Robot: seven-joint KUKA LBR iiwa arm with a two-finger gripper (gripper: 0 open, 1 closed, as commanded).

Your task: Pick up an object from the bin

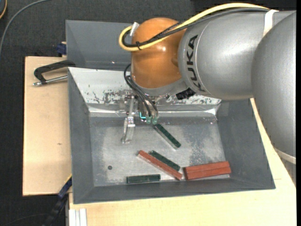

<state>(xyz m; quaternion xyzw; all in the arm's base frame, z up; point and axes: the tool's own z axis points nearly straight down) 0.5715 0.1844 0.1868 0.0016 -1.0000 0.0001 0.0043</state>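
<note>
Under the orange cover (155, 51) of the arm (235, 51), the gripper (137, 121) hangs low near the back wall of the bin (77, 126), left of the middle. The cover and the thick silver arm hide most of it from above. Only some pale metal and dark wiring show beneath, and I cannot tell whether it stands apart or together. A yellow cable (122, 37) loops beside the cover and runs along the arm to the right.

Nearest to the gripper is a slanted green stick (168, 136), lying flat on the bin floor and running down to the right. Its upper end reaches right up to the gripper's right side. It seems to touch the gripper or slip under it, though that spot is too cluttered to be sure.

Towards the front lie the other things, well apart from the gripper. A thin red-brown stick (157, 164) lies at a slant, with a second green stick (165, 159) close along its upper side, touching or nearly so. At its lower right end sits a red-brown block (207, 170), the thickest piece. A third green stick (143, 178) lies level near the front wall, apart from the rest. A dark speck (109, 168) on the floor at the left is too small to name. The arm covers the bin's right back corner.
</note>
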